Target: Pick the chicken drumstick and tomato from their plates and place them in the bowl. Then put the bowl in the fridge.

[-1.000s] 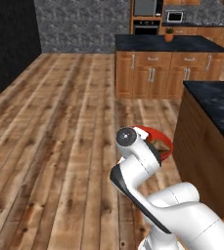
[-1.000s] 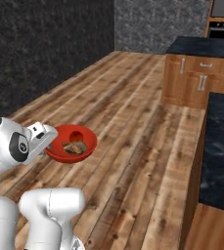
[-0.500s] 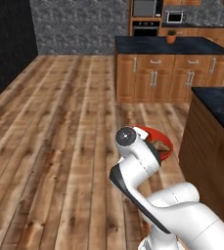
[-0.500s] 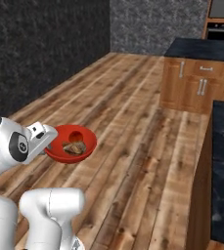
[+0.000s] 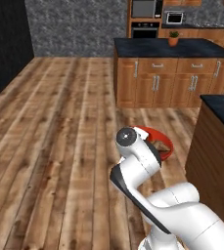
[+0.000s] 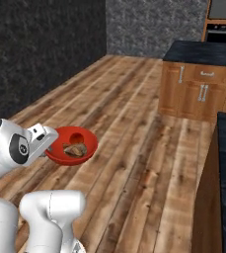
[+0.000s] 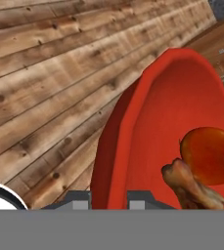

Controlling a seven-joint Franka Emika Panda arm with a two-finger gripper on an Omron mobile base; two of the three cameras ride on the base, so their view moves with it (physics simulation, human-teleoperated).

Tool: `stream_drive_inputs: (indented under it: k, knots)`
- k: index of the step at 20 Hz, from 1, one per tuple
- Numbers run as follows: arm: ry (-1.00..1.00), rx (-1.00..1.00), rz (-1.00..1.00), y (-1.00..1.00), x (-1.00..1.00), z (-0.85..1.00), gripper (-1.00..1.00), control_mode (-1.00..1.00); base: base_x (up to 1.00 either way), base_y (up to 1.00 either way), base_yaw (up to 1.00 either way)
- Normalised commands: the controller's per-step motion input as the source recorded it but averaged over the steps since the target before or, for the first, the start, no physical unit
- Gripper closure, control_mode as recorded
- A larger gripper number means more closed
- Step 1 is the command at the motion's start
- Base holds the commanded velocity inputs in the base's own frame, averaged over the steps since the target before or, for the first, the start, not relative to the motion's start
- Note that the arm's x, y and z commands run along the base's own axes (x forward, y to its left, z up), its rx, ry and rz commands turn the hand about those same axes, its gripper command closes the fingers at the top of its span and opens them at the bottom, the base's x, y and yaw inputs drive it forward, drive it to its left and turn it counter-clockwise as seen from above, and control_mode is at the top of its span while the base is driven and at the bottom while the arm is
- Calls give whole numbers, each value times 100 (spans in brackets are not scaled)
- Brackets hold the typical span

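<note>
Item one, the wide brown plank floor (image 5: pixel 59 136): I see it spread beneath everything, running back to a grey stone wall (image 5: pixel 77 27).

Item two, the wooden kitchen island with a black stone top (image 5: pixel 169 73): it stands well beyond the red bowl, with a small potted plant (image 5: pixel 173 39) on its top. A second dark-topped surface (image 5: pixel 221 105) sits just to the right of the bowl in the left base view.

Item three, the black wall oven (image 5: pixel 144 22): set in wooden cabinets far behind the island, well apart from the bowl.

Item four, the shallow round bright red bowl (image 6: pixel 71 146): I hold it in the air above the floor, clear of any surface, carried just ahead of the white wrist. In the hand view its rim (image 7: pixel 118 146) runs up from between the two dark tips.

Item five, my claw (image 7: pixel 109 197): nearly closed, the tips pinching the near rim of the bowl.

Item six, the small round red tomato (image 7: pixel 209 155): it lies inside the bowl, beside the drumstick.

Item seven, the tan-brown lumpy chicken drumstick (image 7: pixel 189 185): also inside the bowl, touching the tomato, its bony end pointing toward the gripped rim.
</note>
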Motion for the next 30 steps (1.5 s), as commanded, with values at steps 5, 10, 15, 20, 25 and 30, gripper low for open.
stream_drive_inputs:
  k: [5, 10, 15, 20, 25, 30]
  knots:
    - [0, 0, 0, 0, 0, 0, 100, 100, 67, 11, -4]
    - [0, 0, 0, 0, 0, 0, 100, 100, 65, 8, -3]
    - [0, 0, 0, 0, 0, 0, 100, 100, 72, 8, -2]
    - [0, 0, 0, 0, 0, 0, 100, 100, 72, 5, -5]
    - [0, 0, 0, 0, 0, 0, 100, 100, 64, 6, -14]
    - [0, 0, 0, 0, 0, 0, 100, 100, 58, 10, -21]
